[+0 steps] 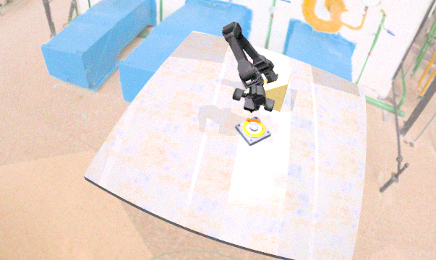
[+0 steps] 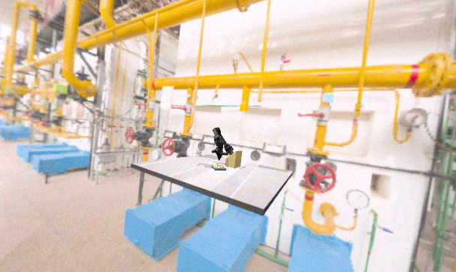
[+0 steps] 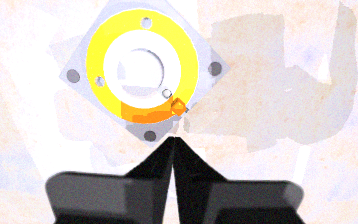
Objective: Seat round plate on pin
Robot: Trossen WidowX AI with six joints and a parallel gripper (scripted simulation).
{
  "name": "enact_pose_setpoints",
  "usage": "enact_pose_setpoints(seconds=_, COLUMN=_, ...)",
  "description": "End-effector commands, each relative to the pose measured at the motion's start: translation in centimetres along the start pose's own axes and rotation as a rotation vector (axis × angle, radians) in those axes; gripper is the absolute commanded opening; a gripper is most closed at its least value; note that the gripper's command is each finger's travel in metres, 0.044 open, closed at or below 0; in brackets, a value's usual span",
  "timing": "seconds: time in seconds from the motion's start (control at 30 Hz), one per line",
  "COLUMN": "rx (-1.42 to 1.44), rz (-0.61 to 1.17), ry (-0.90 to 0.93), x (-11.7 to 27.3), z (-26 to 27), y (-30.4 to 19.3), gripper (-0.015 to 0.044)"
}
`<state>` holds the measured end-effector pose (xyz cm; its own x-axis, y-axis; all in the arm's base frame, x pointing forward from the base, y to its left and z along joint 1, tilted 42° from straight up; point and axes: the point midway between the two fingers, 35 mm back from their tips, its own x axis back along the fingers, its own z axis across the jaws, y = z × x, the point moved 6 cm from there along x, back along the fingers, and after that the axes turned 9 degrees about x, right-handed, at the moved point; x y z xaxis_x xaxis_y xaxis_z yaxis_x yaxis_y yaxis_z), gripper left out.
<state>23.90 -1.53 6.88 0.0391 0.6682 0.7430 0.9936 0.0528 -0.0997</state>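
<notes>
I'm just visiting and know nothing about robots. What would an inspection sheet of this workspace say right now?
Surface: pale mottled table.
Job's things: yellow round plate on the post over a grey square base; its orange tab points toward the tool; seating over the pin cannot be told.
Clutter: tan block behind the arm.
Tool: shut, empty, apart from the plate.
Cables: nothing seen.
Surroundings: yellow pipes, blue blocks.

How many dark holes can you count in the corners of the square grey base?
3: left corner, right corner, and near corner by the shut fingers. The far corner is cut off by the frame, so a fourth may be hidden.
</notes>
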Motion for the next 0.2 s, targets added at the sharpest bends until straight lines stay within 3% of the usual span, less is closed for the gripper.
enact_pose_setpoints(seconds=0.0, rx=0.005, rz=0.001, ry=-0.001, x=-0.03, z=0.01, y=-0.01, gripper=0.0)
enact_pose_setpoints(seconds=0.17, rx=0.005, rz=0.001, ry=-0.001, x=-0.03, z=0.01, y=-0.01, gripper=0.0)
